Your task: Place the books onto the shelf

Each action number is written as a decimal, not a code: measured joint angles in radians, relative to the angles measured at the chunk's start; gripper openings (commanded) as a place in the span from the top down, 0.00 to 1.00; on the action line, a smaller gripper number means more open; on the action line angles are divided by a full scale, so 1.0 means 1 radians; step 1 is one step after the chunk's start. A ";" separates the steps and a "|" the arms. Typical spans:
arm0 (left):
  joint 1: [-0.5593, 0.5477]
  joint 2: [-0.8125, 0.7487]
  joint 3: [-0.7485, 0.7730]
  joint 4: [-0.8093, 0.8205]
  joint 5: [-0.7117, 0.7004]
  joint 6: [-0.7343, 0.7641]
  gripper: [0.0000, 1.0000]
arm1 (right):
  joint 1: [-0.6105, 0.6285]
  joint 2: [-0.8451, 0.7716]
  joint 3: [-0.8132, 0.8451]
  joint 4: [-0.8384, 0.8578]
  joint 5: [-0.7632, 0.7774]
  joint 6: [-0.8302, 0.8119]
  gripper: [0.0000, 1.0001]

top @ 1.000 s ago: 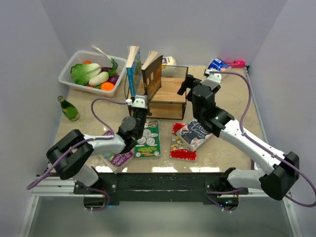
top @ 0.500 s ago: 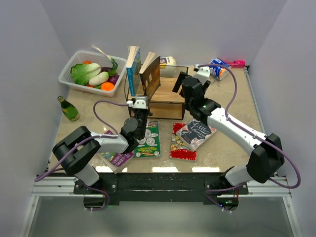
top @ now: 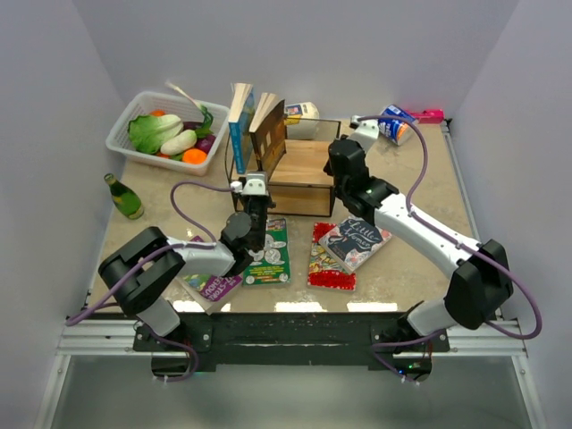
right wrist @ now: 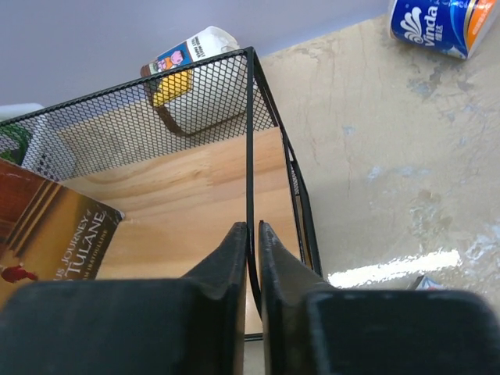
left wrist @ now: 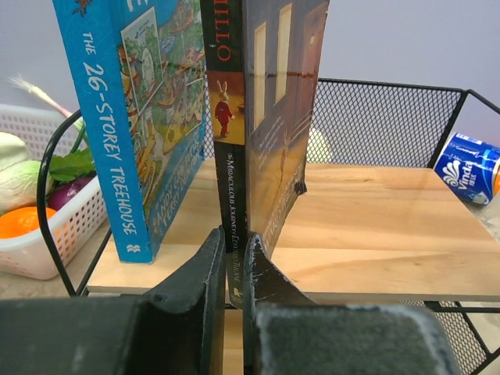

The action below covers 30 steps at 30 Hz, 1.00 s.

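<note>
The right pincer (right wrist: 251,230) is closed on the thin black corner rod of the shelf (right wrist: 101,129). A brown book (right wrist: 55,234) sits left of the pincer. A blue tissue pack (right wrist: 437,23) lies beyond, to its right.

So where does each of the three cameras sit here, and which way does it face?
Top external: above and behind the bases, looking down; left arm, right arm and shelf all show.
Left wrist: on the left arm, facing level past the left end effector, shut on the brown book's spine.
Right wrist: on the right arm, facing down past the right end effector, shut on the shelf's wire frame.
Shared: both wrist views show the shelf and brown book.
</note>
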 measured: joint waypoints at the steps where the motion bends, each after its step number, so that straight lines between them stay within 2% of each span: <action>1: 0.000 0.001 0.000 0.002 -0.005 0.004 0.89 | 0.000 0.000 -0.002 0.002 -0.003 -0.002 1.00; 3: 0.000 0.002 0.000 0.004 -0.013 0.013 0.89 | 0.000 -0.003 -0.004 0.002 -0.015 -0.008 1.00; 8: 0.000 0.015 0.016 0.008 -0.033 0.053 0.97 | 0.001 -0.008 -0.014 0.014 -0.030 -0.010 1.00; 19: -0.002 0.145 0.121 0.080 -0.099 0.243 0.97 | -0.001 -0.026 -0.045 0.048 -0.053 0.006 1.00; 30: -0.006 0.071 0.064 0.048 -0.099 0.214 1.00 | -0.001 -0.038 -0.058 0.055 -0.064 0.015 1.00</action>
